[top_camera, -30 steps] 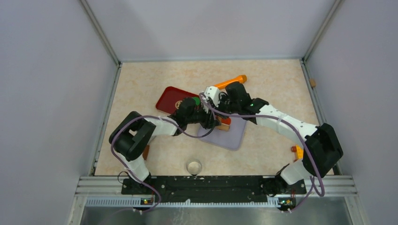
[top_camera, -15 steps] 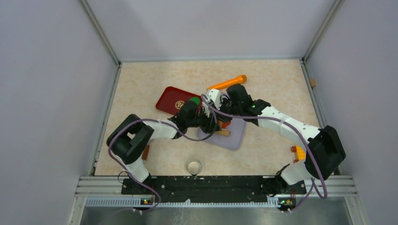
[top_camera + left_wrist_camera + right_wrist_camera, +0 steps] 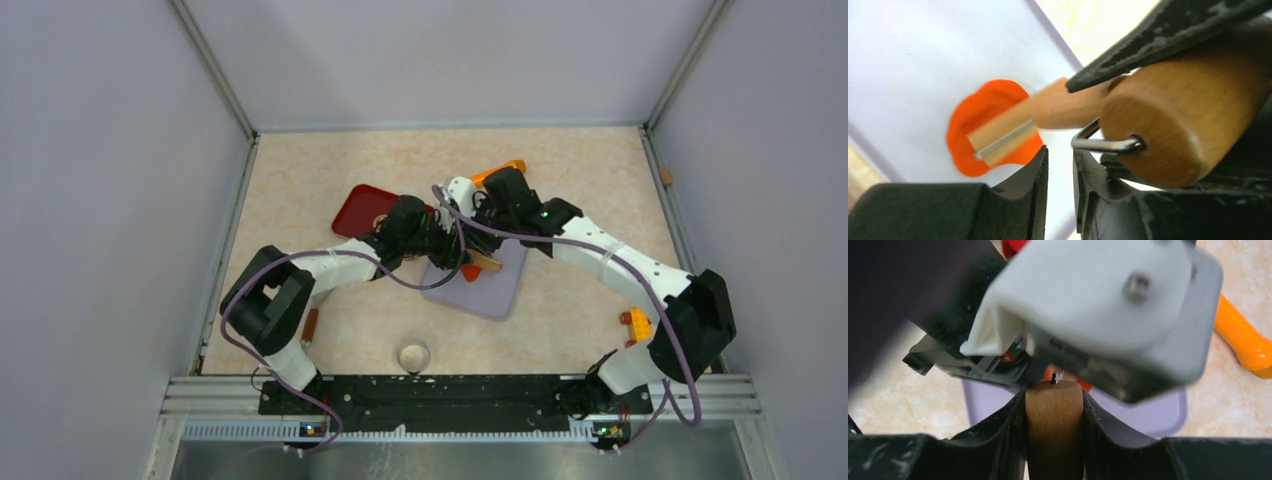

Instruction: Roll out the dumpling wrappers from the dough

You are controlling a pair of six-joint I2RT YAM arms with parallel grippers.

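Flattened orange-red dumpling wrapper (image 3: 965,125) lies on a lavender board (image 3: 490,295) at mid-table. A wooden rolling pin (image 3: 1048,110) is held above the wrapper. My right claw (image 3: 1054,402) is clenched on the pin's thick handle. My left claw (image 3: 1060,160) has its fingers drawn almost together by the pin's wire frame, and I cannot tell if they pinch it. A red tray (image 3: 355,208) sits far-left of the board, and a glass (image 3: 412,354) stands nearer.

1. Top view: bright, even overhead light. You get only soft, short shadows on the table (image 3: 300,180) and no glare.
2. Left wrist: the wooden handle (image 3: 1178,115), close to your lens, is soft. The dumpling wrapper (image 3: 965,130) is crisper and strongly saturated.
3. Right wrist: the white housing (image 3: 1098,300) is heavily blurred, and the upper-left corner is dark.
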